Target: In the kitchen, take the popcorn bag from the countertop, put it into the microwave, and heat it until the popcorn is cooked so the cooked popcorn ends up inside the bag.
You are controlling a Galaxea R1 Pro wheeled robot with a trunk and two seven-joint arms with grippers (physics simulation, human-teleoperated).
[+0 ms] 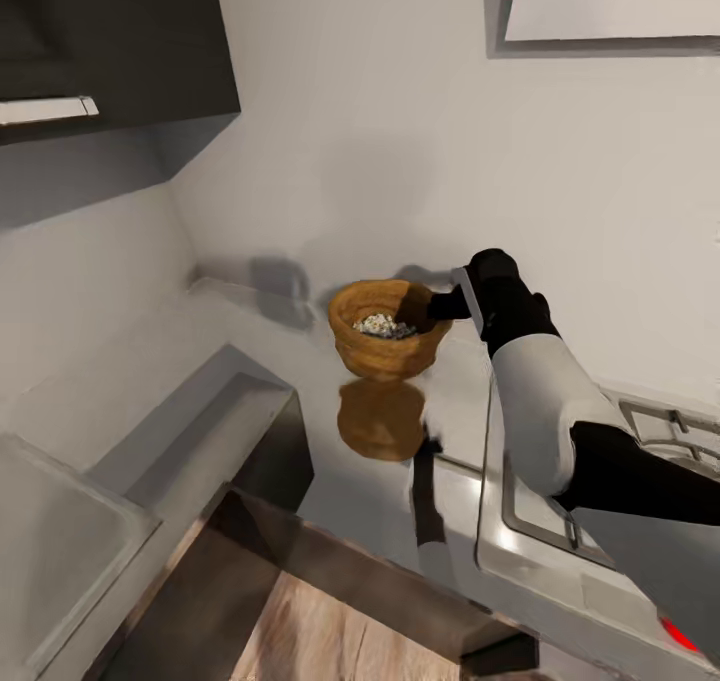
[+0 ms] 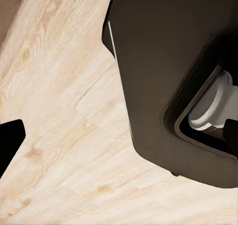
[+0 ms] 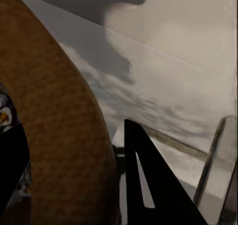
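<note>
The popcorn bag (image 1: 385, 346), a tan-orange sack with a thick rolled rim, is held up above the grey countertop (image 1: 290, 341) near the wall corner, mirrored in the steel below it. Pale and grey popcorn (image 1: 383, 326) lies in its mouth. My right gripper (image 1: 445, 306) is at the bag's right side, shut on the rim. In the right wrist view the rolled rim (image 3: 64, 136) sits between one finger inside the bag and the other finger (image 3: 148, 185) outside. My left gripper (image 2: 119, 140) is open over a wooden floor, nothing between its fingers. The microwave is out of view.
A gas hob (image 1: 600, 461) lies right of the bag, under my right arm. A sink basin (image 1: 60, 541) sits at the lower left. A dark wall cabinet (image 1: 110, 41) hangs at the upper left. The robot's dark base (image 2: 168, 76) shows above wooden floor (image 2: 64, 136).
</note>
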